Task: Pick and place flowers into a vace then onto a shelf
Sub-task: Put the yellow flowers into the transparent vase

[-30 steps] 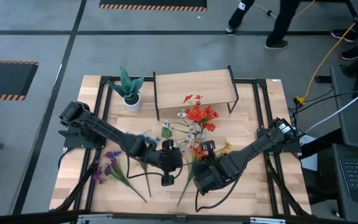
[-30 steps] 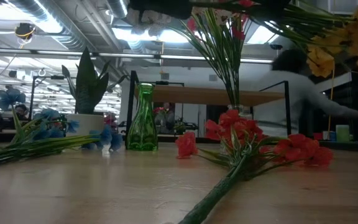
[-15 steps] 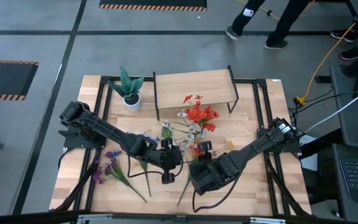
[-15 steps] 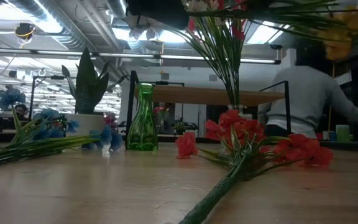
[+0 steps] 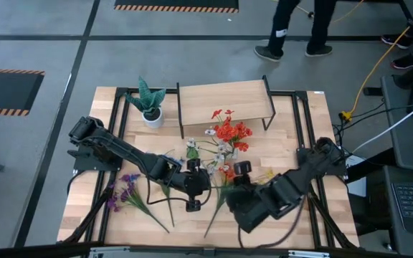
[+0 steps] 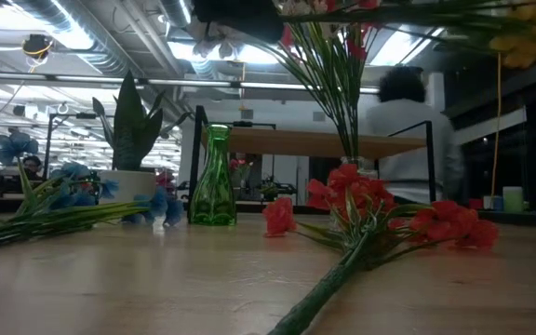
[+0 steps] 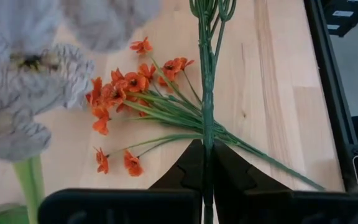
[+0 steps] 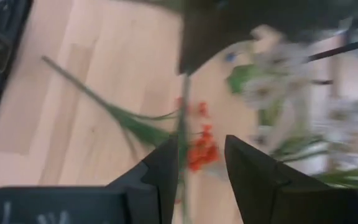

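Note:
My left gripper (image 5: 208, 179) (image 7: 207, 163) hovers over the table's middle, shut on a thin green stem (image 7: 207, 93) that forks toward yellow blossoms (image 5: 265, 175) (image 6: 519, 42). My right gripper (image 5: 236, 172) (image 8: 197, 162) faces it from the right, open, with that stem (image 8: 183, 124) running close by one finger. An orange-red sprig (image 5: 217, 201) (image 6: 361, 223) lies flat on the table below them. Purple-blue sprigs (image 5: 127, 188) lie at the left. A green glass vase (image 6: 214, 177) stands upright before the shelf (image 5: 224, 100). A red bunch (image 5: 229, 132) stands in front of the shelf. My left gripper pinches the yellow sprig's single stem (image 7: 207, 134) below its fork, between both fingers. The fingers lie along the stem, pointing toward the table's right. The sprig is lifted clear of the table and runs about level. My right gripper: whether a finger (image 8: 166, 168) touches the stem, I cannot tell.
A spiky plant in a white pot (image 5: 149, 107) stands at the far left, beside the shelf. White blossoms (image 5: 192, 147) sit close to my left gripper. Black frame rails (image 5: 300, 129) border the table. A person (image 5: 296, 25) walks on the floor beyond the far edge.
My right arm's forearm has swung toward the table's near-right corner while its gripper stayed at the stem. The yellow blossoms have risen a little in the low view. The person behind the table has walked leftward.

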`<action>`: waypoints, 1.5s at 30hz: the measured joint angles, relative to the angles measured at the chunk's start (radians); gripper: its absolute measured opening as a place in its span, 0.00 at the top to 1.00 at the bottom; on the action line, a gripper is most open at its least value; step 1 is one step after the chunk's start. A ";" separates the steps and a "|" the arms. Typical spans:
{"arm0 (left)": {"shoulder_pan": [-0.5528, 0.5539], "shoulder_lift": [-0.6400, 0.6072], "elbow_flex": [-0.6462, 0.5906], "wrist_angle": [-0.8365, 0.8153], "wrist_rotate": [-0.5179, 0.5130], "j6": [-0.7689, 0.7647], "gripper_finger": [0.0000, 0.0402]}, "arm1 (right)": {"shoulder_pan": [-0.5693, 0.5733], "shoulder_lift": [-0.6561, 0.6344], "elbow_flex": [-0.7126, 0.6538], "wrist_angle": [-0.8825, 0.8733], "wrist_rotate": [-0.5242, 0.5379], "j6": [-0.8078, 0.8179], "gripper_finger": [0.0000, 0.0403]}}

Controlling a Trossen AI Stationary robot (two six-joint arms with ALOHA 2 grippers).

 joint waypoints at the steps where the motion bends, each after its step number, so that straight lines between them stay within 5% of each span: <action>1: 0.000 -0.001 0.000 0.006 0.000 0.013 0.98 | 0.009 0.000 0.020 -0.019 0.036 0.001 0.67; 8: 0.026 -0.018 0.000 0.017 0.052 0.115 0.98 | 0.116 0.000 0.100 -0.080 0.123 0.077 0.71; 23: 0.002 -0.160 0.001 0.114 -0.110 0.223 0.98 | 0.334 -0.001 0.021 -0.087 0.140 0.323 0.98; 28: 0.001 -0.171 0.000 0.130 -0.135 0.259 0.98 | 0.364 -0.001 -0.038 -0.043 0.141 0.394 0.98; 39: 0.005 -0.182 0.000 0.352 -0.096 0.475 0.98 | 0.371 -0.041 -0.328 0.130 0.206 0.498 1.00; 45: 0.036 -0.197 0.000 0.384 -0.076 0.509 0.98 | 0.372 -0.161 -0.576 0.430 0.204 0.474 1.00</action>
